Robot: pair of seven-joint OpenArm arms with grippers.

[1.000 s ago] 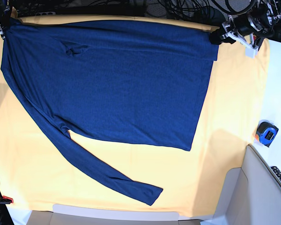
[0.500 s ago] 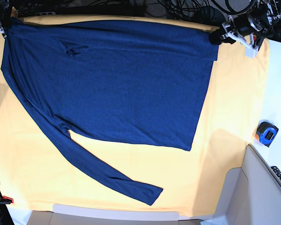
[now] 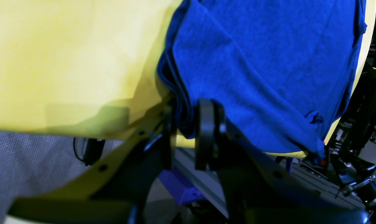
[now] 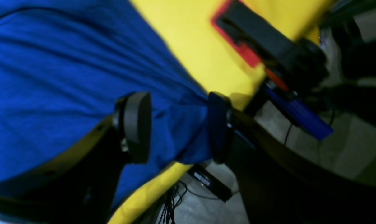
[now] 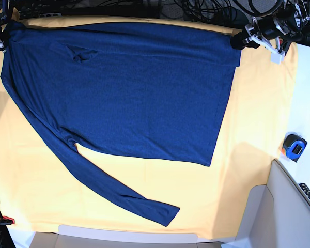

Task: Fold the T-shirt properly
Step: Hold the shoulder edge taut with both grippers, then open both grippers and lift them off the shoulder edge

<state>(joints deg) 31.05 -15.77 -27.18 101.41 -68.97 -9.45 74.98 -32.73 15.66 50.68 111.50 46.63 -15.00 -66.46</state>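
Now the T-shirt (image 5: 139, 98) lies flat across the yellow surface (image 5: 253, 113), long axis three-to-nine o'clock, one sleeve trailing toward five. Left end effector (image 3: 188, 133) pinches its corner; right end effector (image 4: 172, 127) straddles fabric, jaws apart.

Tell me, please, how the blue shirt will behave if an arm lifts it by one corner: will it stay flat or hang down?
The T-shirt would probably hang limp: it lies flat with soft wrinkles, and it bunches between the left gripper pads. The loose sleeve would likely trail behind. Knit fabric seems unlikely to slip.
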